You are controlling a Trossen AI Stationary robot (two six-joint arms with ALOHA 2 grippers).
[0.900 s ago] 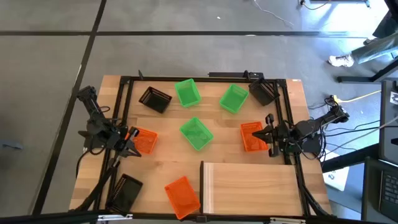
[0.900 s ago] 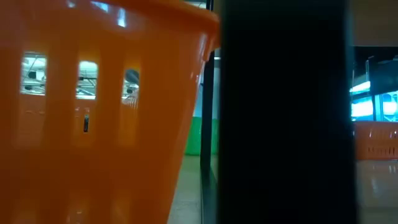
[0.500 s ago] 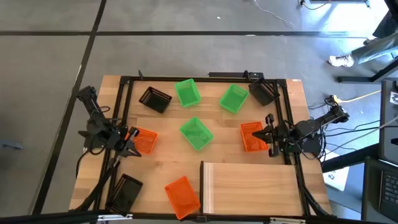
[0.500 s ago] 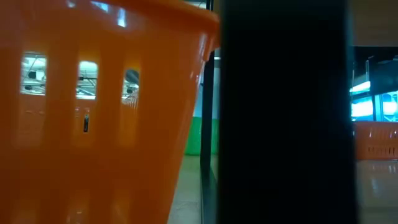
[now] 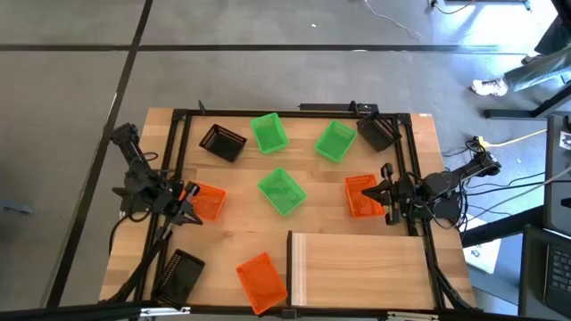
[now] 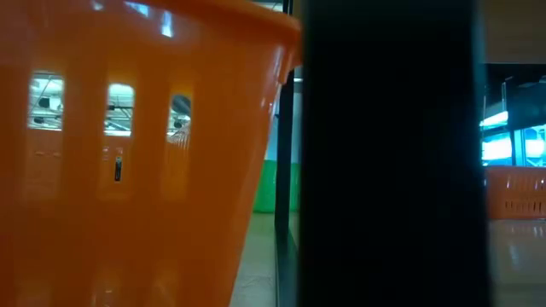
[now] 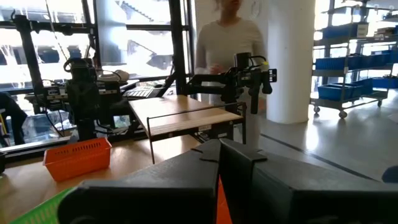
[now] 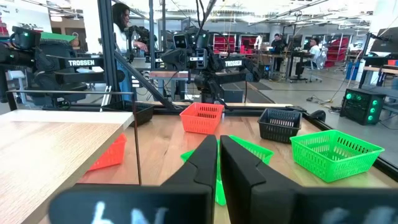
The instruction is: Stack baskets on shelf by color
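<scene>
The left gripper (image 5: 189,212) is at the left edge of the tabletop (image 5: 232,241), and its jaws are shut on nothing, in the air near an orange basket (image 5: 207,201) that stands there. The right gripper (image 5: 379,191) is at the right edge, and its jaws are pressed close together in the air, well above a second orange basket (image 5: 360,196); the wrist view shows almost no gap between them.

A third orange basket (image 5: 262,280) stands tilted at the near edge, just beside the shelf (image 5: 357,267). The shelf is a pale board in the near right corner of the tabletop, and it carries no basket.

One green basket (image 5: 282,192) lies in the middle of the tabletop. Two more green baskets (image 5: 269,132) (image 5: 335,141) stand near the far edge. A black basket (image 5: 222,142) is at the far left, another black basket (image 5: 377,132) is in the far right corner, and a third black basket (image 5: 181,271) is in the near left corner.

In the left wrist view a person (image 7: 227,43) stands in the room behind the tabletop.
</scene>
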